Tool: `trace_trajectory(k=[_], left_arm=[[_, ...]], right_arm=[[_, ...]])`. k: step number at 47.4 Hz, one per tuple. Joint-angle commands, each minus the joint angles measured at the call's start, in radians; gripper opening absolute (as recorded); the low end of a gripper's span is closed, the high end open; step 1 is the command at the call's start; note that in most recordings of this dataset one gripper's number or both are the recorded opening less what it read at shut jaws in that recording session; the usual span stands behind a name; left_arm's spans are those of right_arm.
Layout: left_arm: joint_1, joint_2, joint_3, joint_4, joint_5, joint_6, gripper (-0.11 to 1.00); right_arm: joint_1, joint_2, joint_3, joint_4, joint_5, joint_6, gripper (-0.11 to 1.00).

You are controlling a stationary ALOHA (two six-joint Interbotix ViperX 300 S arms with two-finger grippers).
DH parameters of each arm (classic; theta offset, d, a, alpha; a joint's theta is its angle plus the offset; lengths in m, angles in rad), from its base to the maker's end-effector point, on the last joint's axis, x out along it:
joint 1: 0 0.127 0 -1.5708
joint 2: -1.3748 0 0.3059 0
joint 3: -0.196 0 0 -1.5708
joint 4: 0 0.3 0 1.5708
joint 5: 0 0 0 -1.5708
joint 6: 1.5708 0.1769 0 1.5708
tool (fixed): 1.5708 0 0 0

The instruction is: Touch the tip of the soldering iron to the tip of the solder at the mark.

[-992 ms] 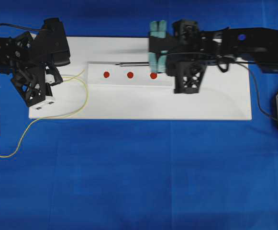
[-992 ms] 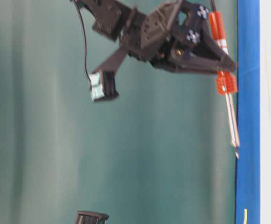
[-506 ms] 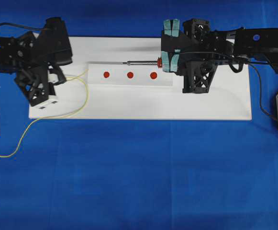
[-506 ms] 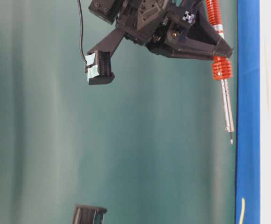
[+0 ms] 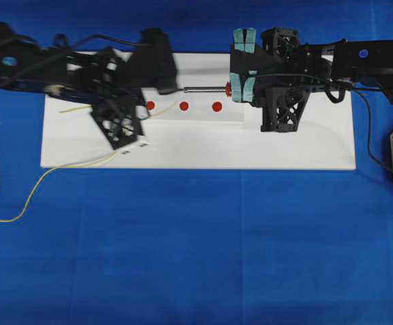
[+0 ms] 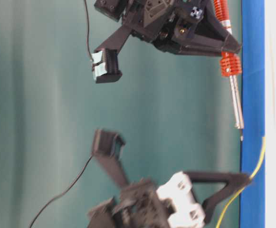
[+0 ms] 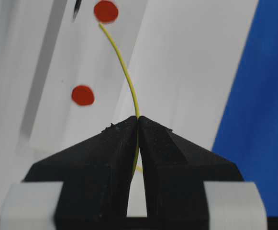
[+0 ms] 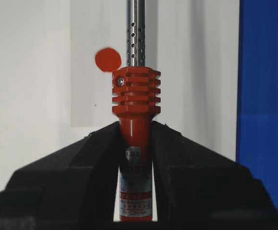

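Overhead, I see a flat white board [image 5: 304, 145] on a plain blue table [image 5: 196, 257]. On the board lies a raised white strip [image 5: 203, 115] bearing three round red marks [image 5: 184, 105] in a row.

My left claw [image 7: 138, 120], black and wedge-shaped, is clenched on the solder [image 7: 124, 67], a thin yellow wire. In the left wrist view the wire arcs forward from the tapered fingertips [image 7: 115, 132], and its free end lies at the edge of the farther red mark. Overhead, the rest of the solder trails off the board's near left edge in a loose curve across the table.

My right claw [image 8: 135, 127] is clenched on the iron [image 8: 135, 96], gripping its smooth red-orange handle just behind the ribbed collar. The slim, perforated silver shaft projects straight ahead, passing beside one red mark in the right wrist view. Overhead, the iron lies level and points left along the far edge of the strip; its tip is hidden behind the left arm. In the table-level view the iron's tip and the solder's upper end stand close together; I cannot tell whether they touch.
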Motion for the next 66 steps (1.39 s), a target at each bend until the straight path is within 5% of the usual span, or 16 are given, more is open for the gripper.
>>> trace_trajectory(k=[1, 66], left_arm=[[-0.002, 0.031, -0.055, 0.000, 0.005, -0.002, 0.03], [-0.002, 0.083, -0.087, 0.002, 0.071, -0.002, 0.03]], right_arm=[[-0.006, -0.034, -0.002, -0.002, -0.008, 0.000, 0.06], [0.028, 0.064, 0.026, 0.005, -0.038, 0.005, 0.06]])
